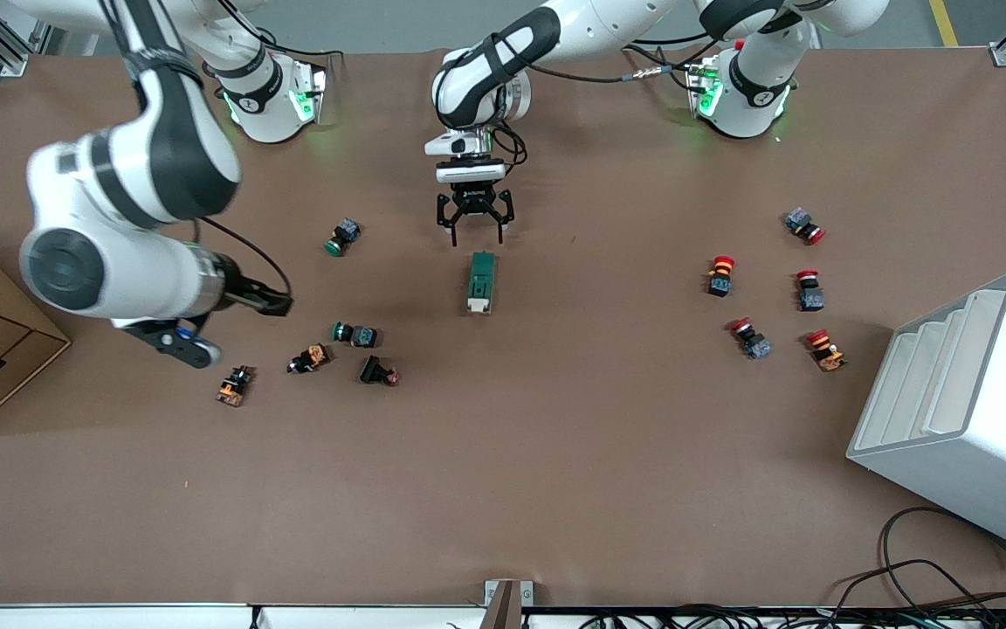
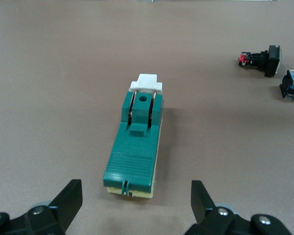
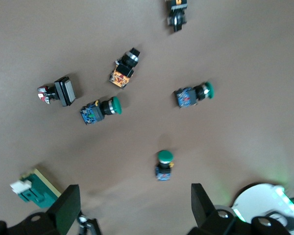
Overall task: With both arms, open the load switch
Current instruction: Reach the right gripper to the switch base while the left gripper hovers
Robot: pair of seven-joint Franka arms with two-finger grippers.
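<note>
Just above the load switch [image 1: 480,281], left gripper [image 1: 475,229] hangs spread.

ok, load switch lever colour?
White, on the dark-green load switch; clearest in the left wrist view.

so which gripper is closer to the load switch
Left. The left gripper hangs open just above the load switch; the right gripper is open toward the right arm's end, over the push buttons.
</note>
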